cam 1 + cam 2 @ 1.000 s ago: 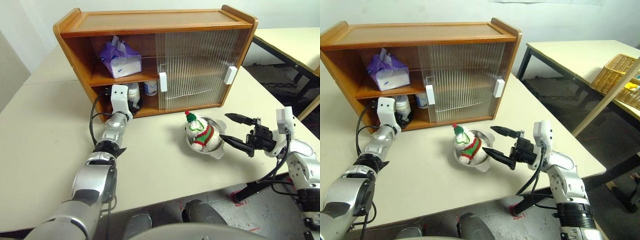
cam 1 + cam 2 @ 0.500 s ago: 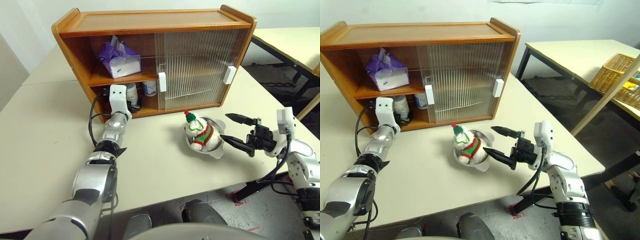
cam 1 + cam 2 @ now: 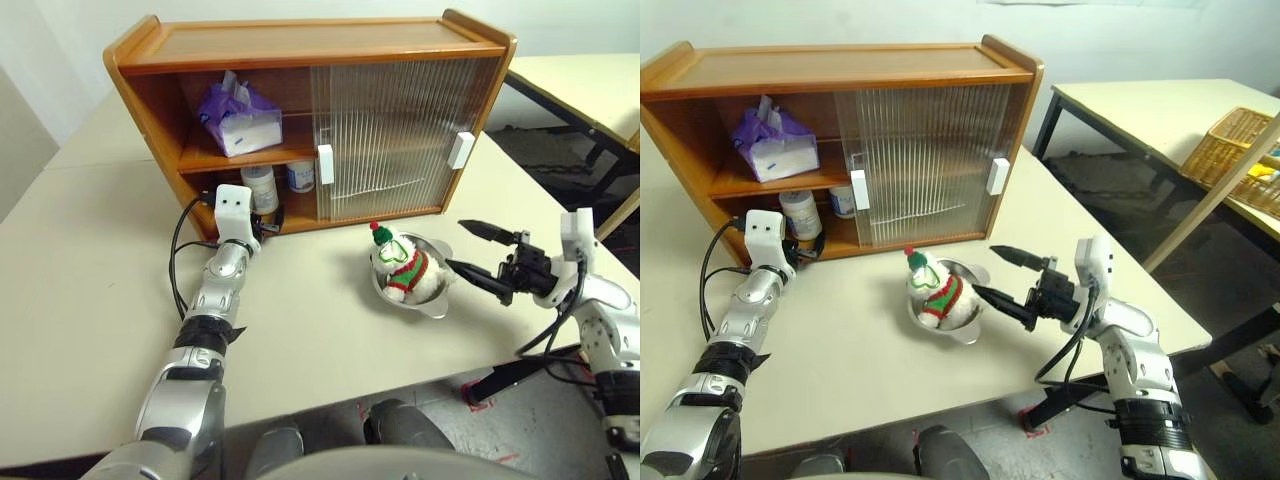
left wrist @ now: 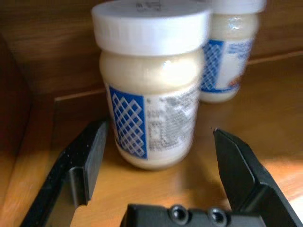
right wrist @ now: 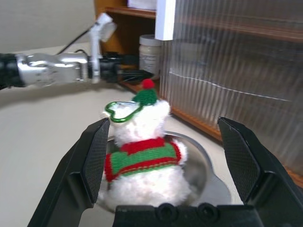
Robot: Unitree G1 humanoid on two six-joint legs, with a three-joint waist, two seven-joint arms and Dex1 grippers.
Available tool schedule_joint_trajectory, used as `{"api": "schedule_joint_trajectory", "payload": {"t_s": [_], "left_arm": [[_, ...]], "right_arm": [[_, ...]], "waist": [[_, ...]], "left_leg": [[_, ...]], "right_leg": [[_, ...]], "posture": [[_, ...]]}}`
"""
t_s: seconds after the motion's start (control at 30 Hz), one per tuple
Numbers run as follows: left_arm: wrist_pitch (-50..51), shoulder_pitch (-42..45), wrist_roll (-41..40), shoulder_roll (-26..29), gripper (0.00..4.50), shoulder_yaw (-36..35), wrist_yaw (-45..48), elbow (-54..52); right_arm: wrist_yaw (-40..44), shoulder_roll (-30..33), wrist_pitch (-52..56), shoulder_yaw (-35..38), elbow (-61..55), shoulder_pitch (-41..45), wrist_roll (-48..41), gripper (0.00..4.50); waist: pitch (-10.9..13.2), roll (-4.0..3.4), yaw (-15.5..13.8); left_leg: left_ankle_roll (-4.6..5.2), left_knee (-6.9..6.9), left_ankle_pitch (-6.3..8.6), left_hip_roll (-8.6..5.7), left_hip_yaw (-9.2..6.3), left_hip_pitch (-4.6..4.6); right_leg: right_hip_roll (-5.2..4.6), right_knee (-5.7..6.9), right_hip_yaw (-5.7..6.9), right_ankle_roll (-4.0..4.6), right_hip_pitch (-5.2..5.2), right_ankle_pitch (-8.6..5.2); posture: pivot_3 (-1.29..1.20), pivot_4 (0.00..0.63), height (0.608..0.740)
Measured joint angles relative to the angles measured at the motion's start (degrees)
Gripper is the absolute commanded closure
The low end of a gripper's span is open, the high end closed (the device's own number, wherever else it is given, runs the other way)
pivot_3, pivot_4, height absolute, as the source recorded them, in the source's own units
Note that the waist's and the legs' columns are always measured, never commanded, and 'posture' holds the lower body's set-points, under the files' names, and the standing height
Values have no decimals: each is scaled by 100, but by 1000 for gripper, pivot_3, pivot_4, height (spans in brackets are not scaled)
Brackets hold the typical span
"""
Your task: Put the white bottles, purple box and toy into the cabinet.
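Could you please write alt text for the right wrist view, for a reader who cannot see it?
The right gripper is open, its two black fingers either side of the toy, a white plush figure in a red-and-green sweater sitting in a steel bowl. Beyond it, the left gripper reaches toward the cabinet, where a white bottle stands.

Left gripper (image 4: 156, 156) and right gripper (image 3: 480, 252) — both level, jaws wide apart, empty.

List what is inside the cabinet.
In the cabinet: purple box on the upper shelf, two white bottles below. Ribbed doors hide the rest.
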State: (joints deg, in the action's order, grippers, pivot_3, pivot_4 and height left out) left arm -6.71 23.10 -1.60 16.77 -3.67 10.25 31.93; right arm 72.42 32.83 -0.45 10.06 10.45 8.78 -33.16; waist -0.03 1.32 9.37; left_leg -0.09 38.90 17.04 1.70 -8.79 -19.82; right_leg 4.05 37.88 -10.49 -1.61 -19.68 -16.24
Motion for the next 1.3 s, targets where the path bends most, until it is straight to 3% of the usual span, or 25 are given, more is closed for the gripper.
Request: {"api": "schedule_joint_trajectory", "payload": {"t_s": [0.13, 0.23, 0.6, 0.77, 0.93, 1.3], "left_arm": [[233, -602, -49, 153, 8, 15, 357, -1083], [264, -984, -167, 217, 586, 186, 860, -1793], [-557, -558, -314, 144, 4478, 1219, 2547, -2384], [-894, 0, -171, -127, 4478, 1548, 2705, -2135], [-991, 579, 321, -465, 4478, 1694, 2283, -1549], [-989, 853, 1139, -343, 4478, 1648, 1106, -981]], "right_arm": [[99, 134, -68, 103, 285, 161, 1, 0], [144, 131, -156, 152, 480, 222, 1, 0], [387, 4, -474, 163, 950, 328, 41, 0], [390, -64, -538, 156, 984, 341, 67, 0], [310, -169, -538, 133, 837, 326, 148, 0], [216, -225, -470, 25, 661, 265, 179, 0]], "waist": [[0, 0, -28], [0, 0, -70], [-1, -1, -232], [-1, -2, -224], [-1, -2, -189], [-1, -3, -34]], "left_leg": [[0, -5, 2, 0, 0, 1], [-1, -5, 5, -1, 0, 1], [2, -1, 7, 1, -2, 0], [4, 4, 8, 1, -2, 0], [5, 6, 8, 1, -2, 0], [9, 4, 10, 1, -2, -1]], "right_leg": [[0, 0, 0, 17, -2, 3], [0, 1, 1, 26, -4, 2], [-3, 2, 0, 34, -5, 8], [-4, 1, 0, 27, 0, 11], [-4, -1, 0, 18, 1, 14], [-4, -8, -1, 7, 5, 7]], "posture": [[-177, 0, 740], [-171, 0, 740], [-185, 0, 740], [-196, 0, 740], [-196, 0, 740], [-224, 0, 740]]}}
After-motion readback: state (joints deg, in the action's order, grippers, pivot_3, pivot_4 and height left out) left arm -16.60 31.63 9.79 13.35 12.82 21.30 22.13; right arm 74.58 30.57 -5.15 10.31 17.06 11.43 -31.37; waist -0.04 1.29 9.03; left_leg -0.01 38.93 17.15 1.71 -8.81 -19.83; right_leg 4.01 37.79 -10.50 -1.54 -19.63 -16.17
